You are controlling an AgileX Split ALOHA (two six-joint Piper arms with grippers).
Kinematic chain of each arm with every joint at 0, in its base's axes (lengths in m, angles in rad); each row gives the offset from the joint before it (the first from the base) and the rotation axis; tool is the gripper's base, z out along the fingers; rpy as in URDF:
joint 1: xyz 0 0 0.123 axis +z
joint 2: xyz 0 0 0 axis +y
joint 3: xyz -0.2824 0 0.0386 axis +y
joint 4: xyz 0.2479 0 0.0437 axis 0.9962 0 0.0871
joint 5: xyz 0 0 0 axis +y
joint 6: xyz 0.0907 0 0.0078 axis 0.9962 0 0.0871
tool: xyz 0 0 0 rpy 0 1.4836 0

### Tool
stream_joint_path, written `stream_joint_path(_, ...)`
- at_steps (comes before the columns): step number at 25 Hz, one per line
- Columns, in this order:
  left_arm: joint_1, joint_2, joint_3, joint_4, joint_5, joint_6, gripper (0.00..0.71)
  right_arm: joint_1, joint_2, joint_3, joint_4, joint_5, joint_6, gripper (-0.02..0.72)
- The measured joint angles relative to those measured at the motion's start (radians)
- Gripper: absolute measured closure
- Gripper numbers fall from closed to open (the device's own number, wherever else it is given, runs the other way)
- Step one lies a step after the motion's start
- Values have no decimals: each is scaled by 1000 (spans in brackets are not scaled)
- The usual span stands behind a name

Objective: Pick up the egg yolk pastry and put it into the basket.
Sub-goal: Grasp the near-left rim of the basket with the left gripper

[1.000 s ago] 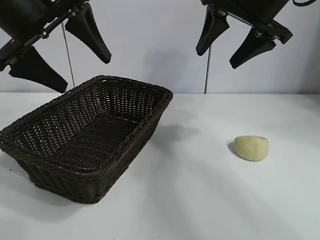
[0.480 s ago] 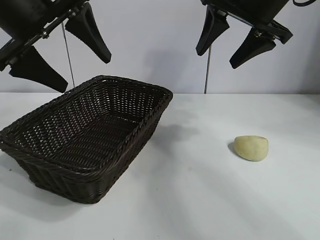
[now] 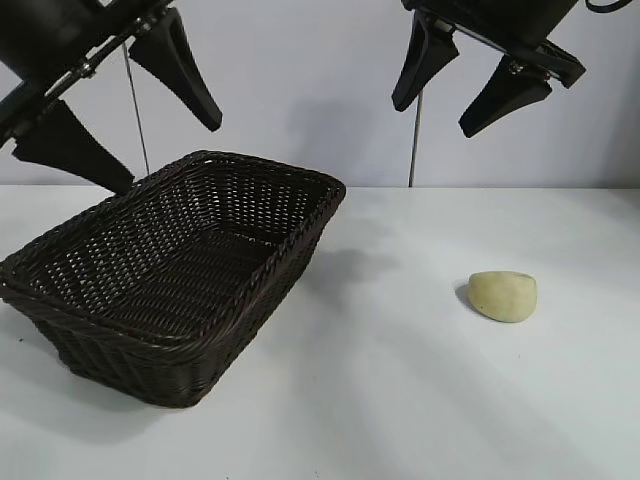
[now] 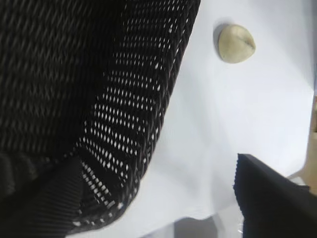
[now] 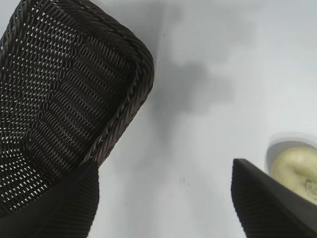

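Note:
The egg yolk pastry [image 3: 503, 295], a small pale yellow-green lump, lies on the white table at the right. It also shows in the left wrist view [image 4: 236, 43] and partly behind a finger in the right wrist view [image 5: 297, 171]. The dark brown wicker basket [image 3: 240, 290] stands at the left, empty; it also shows in the left wrist view [image 4: 99, 99] and the right wrist view [image 5: 64, 99]. My left gripper [image 3: 120, 115] hangs open high above the basket's far left. My right gripper [image 3: 460, 85] hangs open high above the table, up and left of the pastry.
The white table [image 3: 400, 400] runs across the whole front. Two thin vertical rods [image 3: 412, 140] stand at the back against the pale wall. Open table lies between the basket and the pastry.
The left gripper has shifted very slightly downward. The pastry, the basket and the right gripper have not moved.

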Motion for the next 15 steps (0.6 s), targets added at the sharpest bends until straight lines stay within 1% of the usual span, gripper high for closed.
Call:
stream_joint_path(5,0,-7,0,7,27,-147,109,0,0,0,0,-1,0,167)
stream_joint_path(7,0,-22,0,30,27,-201,109,0,0,0,0,-1,0,167)
stream_joint_path(15,-6,-165,0,267,76,-463,109,0,0,0,-2,3,0,167)
